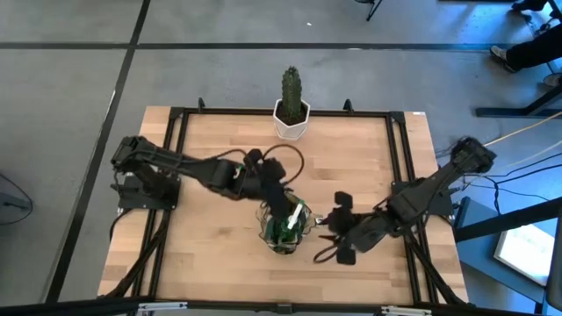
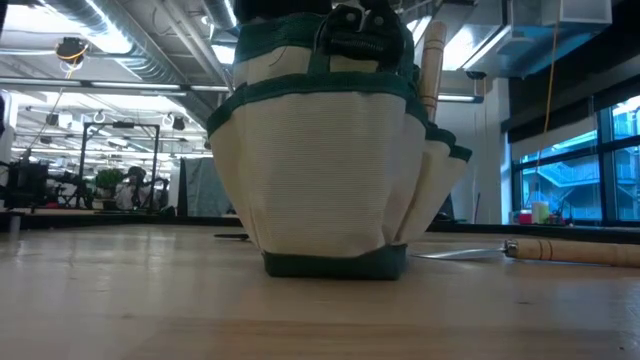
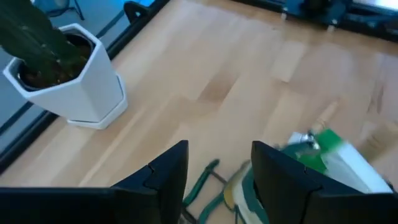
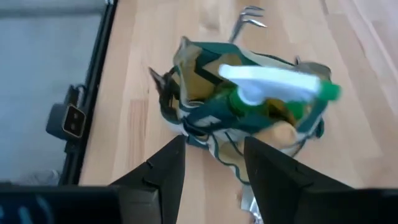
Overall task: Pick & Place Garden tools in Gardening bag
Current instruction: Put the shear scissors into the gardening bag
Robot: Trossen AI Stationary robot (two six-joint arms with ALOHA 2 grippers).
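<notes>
One pale wooden table (image 1: 219, 149), grey floor (image 1: 61, 96)

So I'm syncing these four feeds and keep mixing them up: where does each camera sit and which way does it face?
High: above the table, looking straight down; both arms, left gripper over the gardening bag, right gripper beside it.
Low: at tabletop height, level across; bag fills it, no arm clearly seen.
Left wrist: past its own open fingers toward the cactus pot.
Right wrist: past its own open fingers at the bag and sprayer.
Shared: all four show the bag.
</notes>
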